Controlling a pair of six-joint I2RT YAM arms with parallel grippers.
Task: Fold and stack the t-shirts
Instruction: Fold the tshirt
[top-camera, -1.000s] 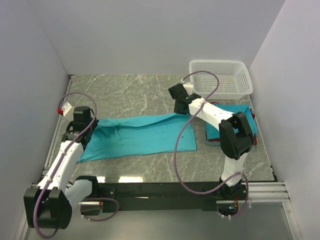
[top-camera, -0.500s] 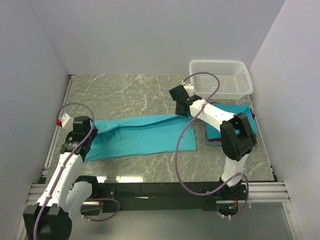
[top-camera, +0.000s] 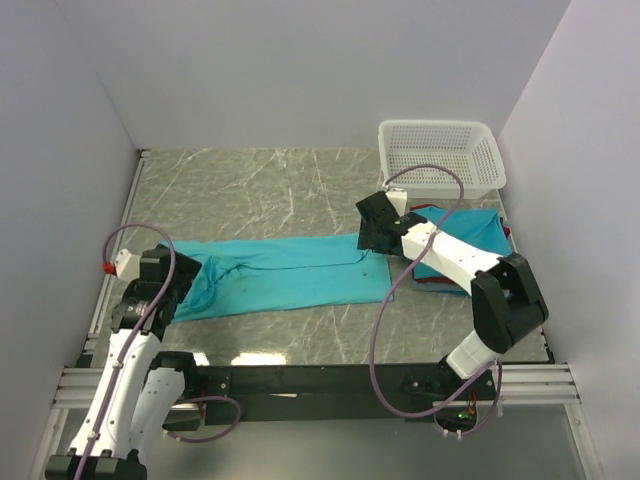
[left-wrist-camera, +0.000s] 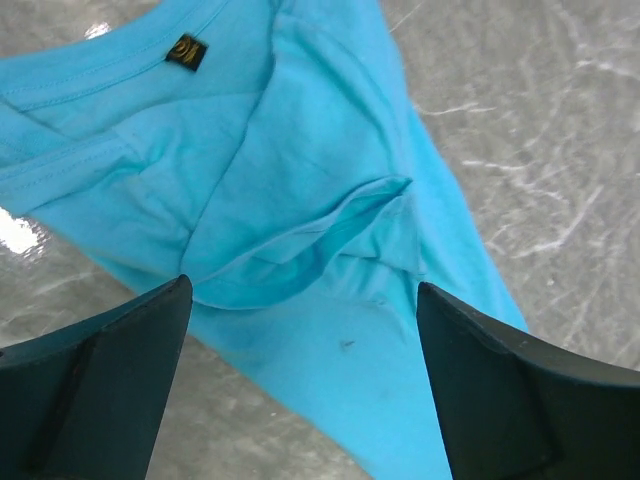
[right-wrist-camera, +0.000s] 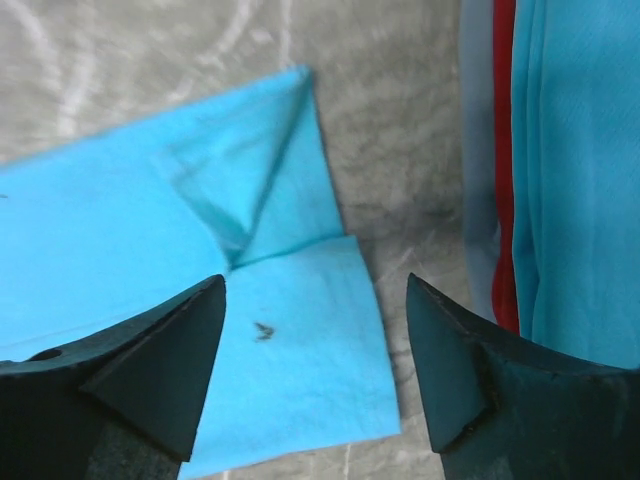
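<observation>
A teal t-shirt (top-camera: 285, 272) lies flat on the marble table as a long strip folded lengthwise. My left gripper (top-camera: 176, 272) hovers over its left, collar end, open with nothing held; below its fingers lie the shirt's wrinkled sleeve (left-wrist-camera: 300, 210) and the collar label (left-wrist-camera: 186, 50). My right gripper (top-camera: 369, 237) hangs open over the shirt's right end (right-wrist-camera: 290, 350), and a folded corner (right-wrist-camera: 250, 200) lies under it. To the right sits a stack of folded t-shirts (top-camera: 480, 235), teal (right-wrist-camera: 580, 170) on top with a red edge (right-wrist-camera: 503, 150) beneath.
A white mesh basket (top-camera: 440, 155) stands at the back right, just behind the stack. White walls close in the table on the left, back and right. Bare marble (top-camera: 260, 190) lies behind the shirt.
Both grippers have opened and let go of the teal shirt. Both arms drew back toward the near side, and the shirt lies in about the same place on the table.
</observation>
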